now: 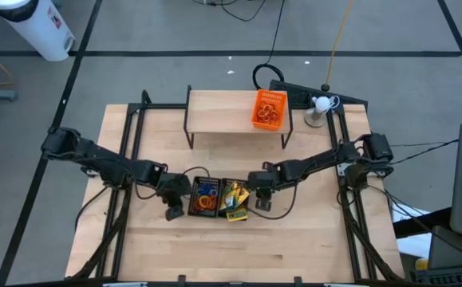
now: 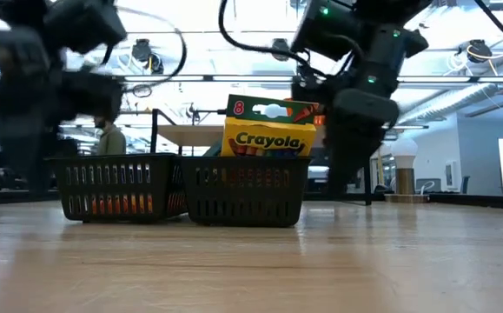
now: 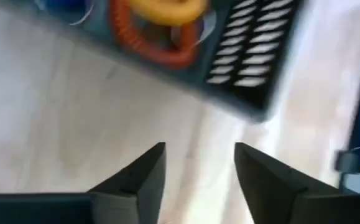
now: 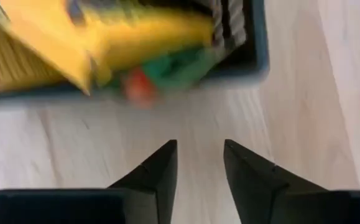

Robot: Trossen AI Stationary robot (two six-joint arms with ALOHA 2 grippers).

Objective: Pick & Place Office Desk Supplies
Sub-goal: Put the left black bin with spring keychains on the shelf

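On the worktop [image 1: 159, 247], the left tool [image 1: 173, 209] is seen at about 9 o'clock of centre, just beside the left black mesh tray [image 1: 207, 196]. Its fingers [image 3: 143, 174] are spread with bare wood between them, and nothing is pinched. The tray is filled with coloured rubber bands [image 1: 207, 199], orange and red loops showing in the left wrist view; the bands are gathered there, it is judged, because that tray is kept for them.

Touching it on its 3 o'clock side stands the second black mesh tray [image 1: 234, 198], in which yellow-and-green crayon boxes [image 2: 267, 129] are stacked, one standing upright above the rim. The two trays appear to be paired side by side so that each kind of supply is kept sorted.

The right tool [image 1: 261, 204] sits just beside this second tray, at its 3 o'clock side. Its fingers [image 4: 158, 171] are parted over bare wood, and nothing is gripped.

Towards 12 o'clock, a light wooden shelf [image 1: 223, 112] is placed, and an orange mesh tray [image 1: 269, 109] with bands inside rests on its right end, well apart from both tools. A small white ball on a stand [image 1: 321, 106] is set at about 2 o'clock.
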